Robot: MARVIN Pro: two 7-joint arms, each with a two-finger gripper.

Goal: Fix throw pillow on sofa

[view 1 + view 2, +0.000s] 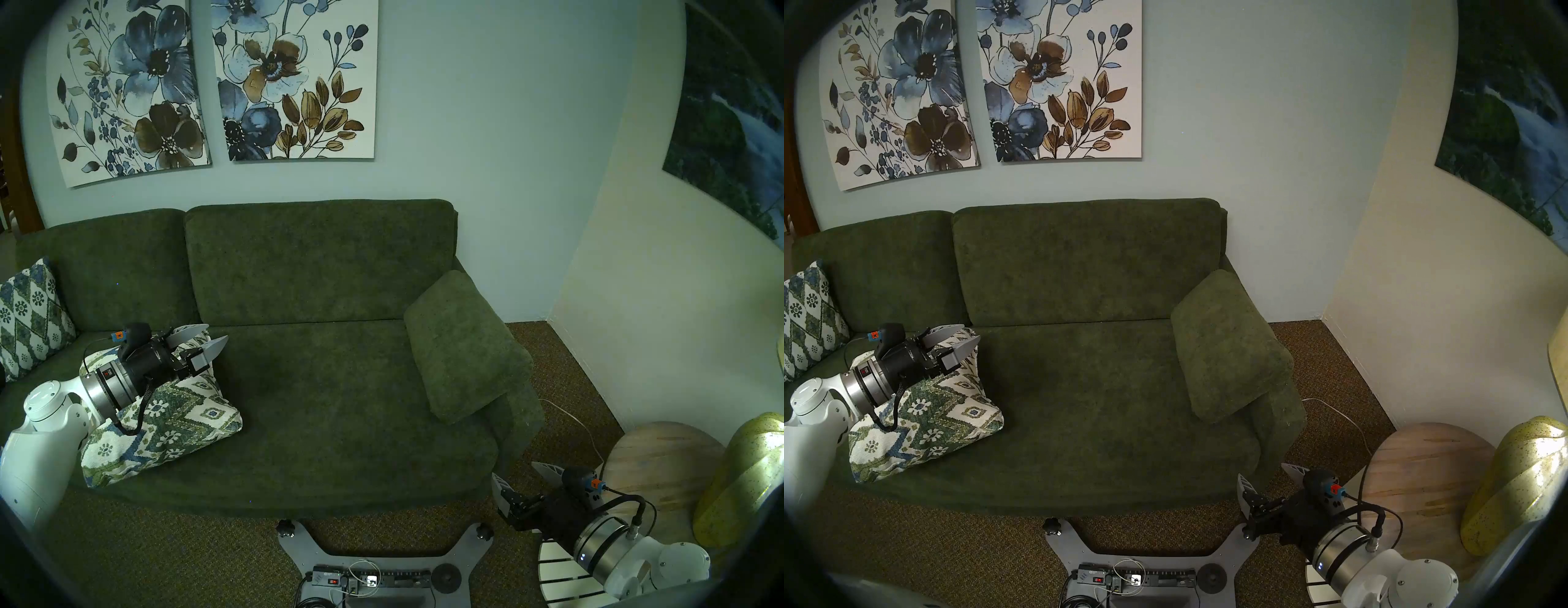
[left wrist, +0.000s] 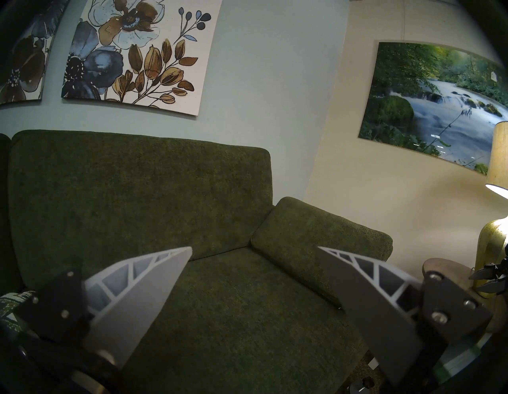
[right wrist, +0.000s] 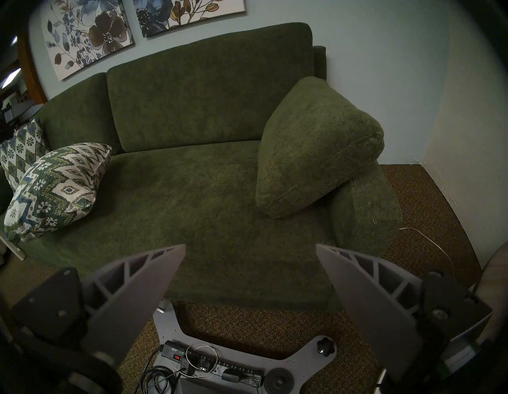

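Two arms, left end effector [image 1: 214, 336] level over throw pillow [image 1: 169, 420], spread wide

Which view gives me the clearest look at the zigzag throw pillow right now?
The right wrist view: the throw pillow lies whole and unblocked on the sofa seat. In both head views the left arm covers its upper part. The left wrist view catches only a corner.

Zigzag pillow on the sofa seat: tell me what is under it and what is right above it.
The zigzag pillow lies flat on the green sofa seat, near its front edge. The open left gripper and its wrist hang above the pillow's back half, hiding that part. Whether they touch it cannot be told.
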